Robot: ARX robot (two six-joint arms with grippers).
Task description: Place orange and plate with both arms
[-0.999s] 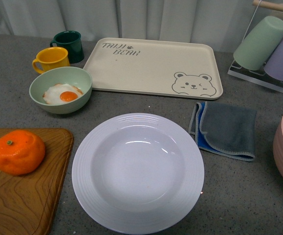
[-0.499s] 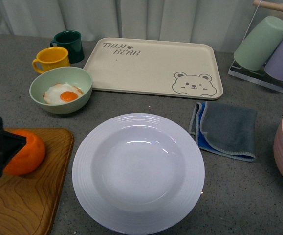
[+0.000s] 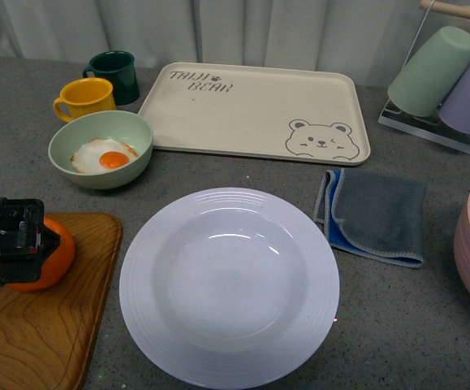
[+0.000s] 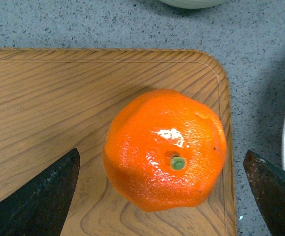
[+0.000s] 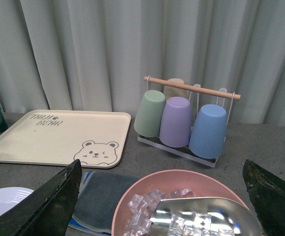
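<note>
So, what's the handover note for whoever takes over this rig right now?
Left gripper: open, one finger on either side of the orange, not touching it.
Right gripper: open and empty, near the pink bowl of ice.
Orange sits on the wooden board; the plate lies empty beside the board.
Done: left arm lined up on the orange.
Left: grasp the orange, take the plate, place both.
</note>
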